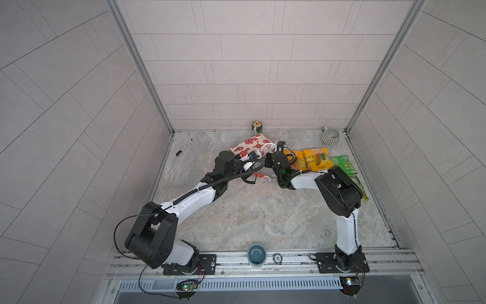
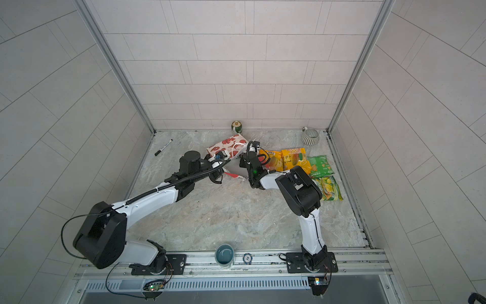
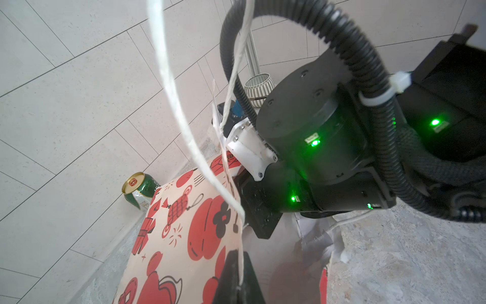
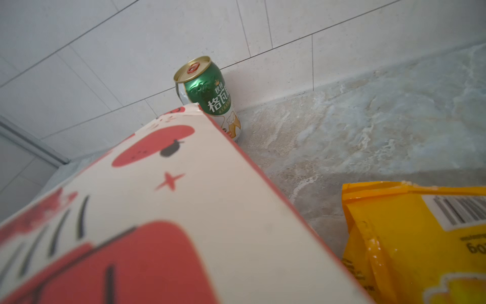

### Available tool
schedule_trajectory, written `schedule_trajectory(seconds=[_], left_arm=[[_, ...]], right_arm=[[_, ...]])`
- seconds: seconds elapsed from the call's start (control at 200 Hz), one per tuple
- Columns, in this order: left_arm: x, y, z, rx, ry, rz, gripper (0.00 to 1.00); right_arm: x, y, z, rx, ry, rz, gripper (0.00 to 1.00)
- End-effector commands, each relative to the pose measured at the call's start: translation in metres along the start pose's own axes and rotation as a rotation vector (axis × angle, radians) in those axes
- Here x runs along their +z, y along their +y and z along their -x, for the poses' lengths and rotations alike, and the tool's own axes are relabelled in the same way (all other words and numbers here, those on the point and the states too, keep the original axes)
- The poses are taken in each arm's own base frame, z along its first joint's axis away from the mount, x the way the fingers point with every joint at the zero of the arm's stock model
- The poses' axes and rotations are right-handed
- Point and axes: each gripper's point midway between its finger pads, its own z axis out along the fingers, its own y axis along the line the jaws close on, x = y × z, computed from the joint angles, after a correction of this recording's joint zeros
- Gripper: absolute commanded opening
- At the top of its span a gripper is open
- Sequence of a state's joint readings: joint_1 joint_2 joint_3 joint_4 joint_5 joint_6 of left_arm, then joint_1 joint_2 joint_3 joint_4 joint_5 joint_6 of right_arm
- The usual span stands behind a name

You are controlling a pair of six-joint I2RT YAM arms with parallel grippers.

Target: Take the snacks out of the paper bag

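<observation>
Paper bag lies on its side at centre-back of both top views, mouth facing the lower edge, upper lip clamped by the left gripper, while the right gripper reaches straight into that mouth, jaws hidden so I cannot tell their state, four snacks lying out at right.

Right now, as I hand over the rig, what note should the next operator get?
Left tool: shut on the rim of the paper bag, at its cord handle.
Right tool: at the bag mouth, tips hidden; open or shut unclear.
Done: two yellow-orange packets, green packet and yellow-green packet lie on the table, right of the bag.
Left: check the bag for more; its inside is not visible.
</observation>
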State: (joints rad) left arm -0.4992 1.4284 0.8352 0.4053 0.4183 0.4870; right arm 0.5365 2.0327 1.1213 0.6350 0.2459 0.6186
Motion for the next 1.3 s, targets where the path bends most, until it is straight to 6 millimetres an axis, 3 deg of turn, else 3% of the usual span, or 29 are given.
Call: schedule_trajectory(seconds=[0.0,0.115,0.275,1.296], left_arm=[[-0.008,0.002,0.021,0.019,-0.073,0.004,0.00],[-0.007,0.002,0.020,0.018,-0.070,0.004,0.00],[-0.007,0.004,0.019,0.012,-0.065,0.014,0.00],[0.001,0.016,0.010,-0.019,-0.004,0.066,0.00]], right_arm=[[0.009,-0.015,-0.003,0.039,-0.010,-0.037,0.14],[0.007,-0.008,0.000,0.042,-0.037,0.020,0.04],[-0.004,0.003,0.005,0.029,-0.044,0.095,0.00],[-0.121,0.029,0.032,-0.078,0.063,0.202,0.00]])
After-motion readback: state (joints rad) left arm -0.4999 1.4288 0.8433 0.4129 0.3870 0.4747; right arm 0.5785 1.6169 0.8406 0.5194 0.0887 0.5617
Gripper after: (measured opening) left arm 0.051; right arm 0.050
